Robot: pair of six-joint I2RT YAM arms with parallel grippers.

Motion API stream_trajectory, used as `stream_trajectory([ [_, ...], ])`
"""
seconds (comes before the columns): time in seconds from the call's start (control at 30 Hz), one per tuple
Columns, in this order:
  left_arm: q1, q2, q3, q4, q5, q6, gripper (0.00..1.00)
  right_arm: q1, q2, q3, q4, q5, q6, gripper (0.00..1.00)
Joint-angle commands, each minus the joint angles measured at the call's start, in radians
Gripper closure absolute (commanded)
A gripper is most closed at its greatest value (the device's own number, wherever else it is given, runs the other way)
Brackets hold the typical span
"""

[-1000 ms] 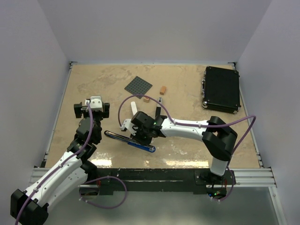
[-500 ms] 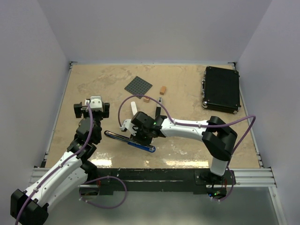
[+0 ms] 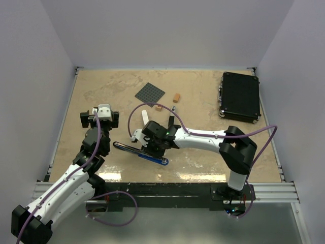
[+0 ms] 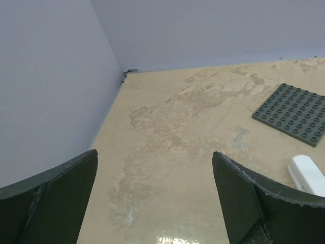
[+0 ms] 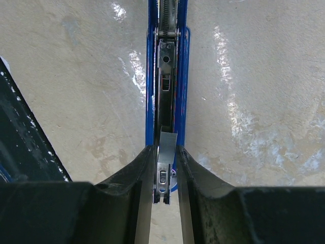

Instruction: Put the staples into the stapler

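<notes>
The stapler lies opened out at the front of the table, its blue base [image 3: 154, 157] beside its black upper arm [image 3: 126, 148]. In the right wrist view the blue base [image 5: 152, 76] runs straight away from me with its metal channel [image 5: 167, 71] showing. A short grey strip of staples [image 5: 168, 142] rests in the near end of that channel. My right gripper [image 5: 165, 150] straddles this end, its fingers narrowly apart with a thin gap on the right side. A tiny whitish staple box [image 3: 173, 109] lies behind. My left gripper [image 3: 99, 118] hovers wide open at the left, holding nothing.
A grey studded baseplate [image 3: 150, 92] and two small orange blocks [image 3: 176, 97] [image 3: 158, 107] lie toward the back. A white oblong piece [image 3: 144, 116] sits between the arms. A black case [image 3: 239, 96] stands at the right. Walls enclose three sides.
</notes>
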Motion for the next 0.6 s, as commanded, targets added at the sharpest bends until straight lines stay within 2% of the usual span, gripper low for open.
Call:
stream_trajectory([
  [0.0,0.005,-0.003,0.009,0.027,0.01,0.014,0.01,0.006,-0.01,0.06,-0.012,0.02,0.026,0.72],
  [0.23,0.005,-0.003,0.011,0.027,0.01,0.015,0.01,0.006,0.011,0.068,-0.023,0.046,0.034,0.71],
  [0.57,0.005,0.0,0.011,0.027,0.014,0.015,0.01,0.006,0.027,0.064,-0.006,0.029,0.063,0.64],
])
